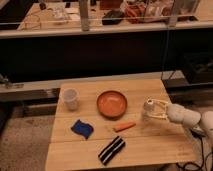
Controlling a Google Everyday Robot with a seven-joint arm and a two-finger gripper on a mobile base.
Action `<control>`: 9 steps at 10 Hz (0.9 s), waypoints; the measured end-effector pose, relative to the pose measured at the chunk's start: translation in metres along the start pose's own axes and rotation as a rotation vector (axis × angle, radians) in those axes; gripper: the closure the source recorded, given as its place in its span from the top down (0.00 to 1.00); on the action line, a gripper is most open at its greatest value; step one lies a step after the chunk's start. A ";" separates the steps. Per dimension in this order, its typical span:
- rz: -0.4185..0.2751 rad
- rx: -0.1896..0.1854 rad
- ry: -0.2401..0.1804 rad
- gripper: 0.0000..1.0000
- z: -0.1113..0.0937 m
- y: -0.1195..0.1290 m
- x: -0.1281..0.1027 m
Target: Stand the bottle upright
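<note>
The bottle (148,106) is small, slim and whitish. It is held upright by my gripper over the wooden table (150,150) near its right edge, to the right of the orange bowl. My gripper (152,110) reaches in from the right above the table, and its tips sit on either side of the bottle. The pale arm (184,116) runs off toward the right edge of the view.
An orange bowl (112,103) sits mid-table with an orange carrot-like stick (124,126) in front of it. A white translucent cup (70,99) is at the back left. A blue cloth (81,128) and a black-and-white striped object (111,150) lie toward the front.
</note>
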 end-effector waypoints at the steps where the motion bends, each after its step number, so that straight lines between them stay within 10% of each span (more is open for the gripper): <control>1: 0.007 0.011 -0.005 0.00 -0.003 -0.001 0.002; 6: 0.056 0.061 -0.035 0.00 -0.019 -0.005 0.018; 9: 0.051 0.055 -0.051 0.22 -0.024 -0.001 0.024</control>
